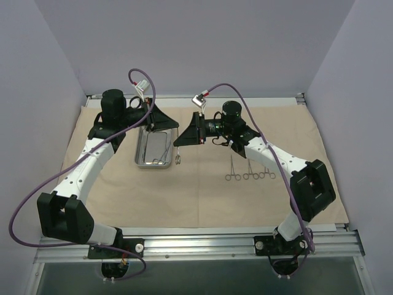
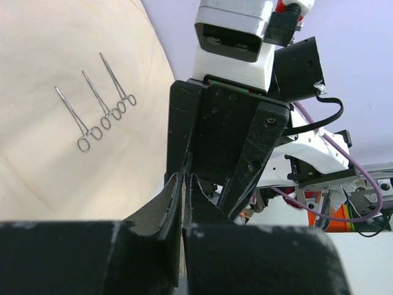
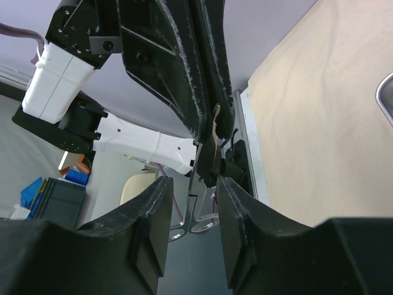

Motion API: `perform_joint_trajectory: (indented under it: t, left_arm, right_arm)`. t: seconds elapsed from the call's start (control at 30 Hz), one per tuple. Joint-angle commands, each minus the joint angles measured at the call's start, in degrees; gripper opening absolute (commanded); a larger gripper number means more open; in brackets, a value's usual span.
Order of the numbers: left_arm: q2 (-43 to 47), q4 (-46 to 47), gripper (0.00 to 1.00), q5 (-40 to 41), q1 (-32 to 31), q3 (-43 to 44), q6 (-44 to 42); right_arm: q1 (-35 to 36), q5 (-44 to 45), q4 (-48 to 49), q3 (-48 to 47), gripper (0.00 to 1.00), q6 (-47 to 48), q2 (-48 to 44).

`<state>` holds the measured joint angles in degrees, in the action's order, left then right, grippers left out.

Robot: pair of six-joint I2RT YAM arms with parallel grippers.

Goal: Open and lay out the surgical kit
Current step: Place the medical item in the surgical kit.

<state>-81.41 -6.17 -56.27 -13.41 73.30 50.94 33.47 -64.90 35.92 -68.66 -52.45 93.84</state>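
The left hand (image 2: 184, 184) pinches forceps (image 1: 177, 158) within the parted right hand (image 3: 194, 184).

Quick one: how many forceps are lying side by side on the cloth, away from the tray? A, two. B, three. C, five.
B: three forceps lie in a row on the cloth, to the right of the tray in the top view, and the left wrist view shows the same three.
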Motion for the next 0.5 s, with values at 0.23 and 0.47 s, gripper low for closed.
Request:
perform_joint_trajectory:
  t: [0.23, 0.47]
  left_arm:
    - [1.69, 1.17, 0.02, -1.83, -0.13, -0.26, -0.4]
    - [0.99, -4.63, 0.3, 0.02, 0.92, 1.23, -4.09]
  right_arm:
    - [0.89, -2.07, 10.57, 0.37, 0.0, -5.38, -2.26]
    - [0.89, -0.23, 3.3, -0.24, 0.0, -1.53, -2.26]
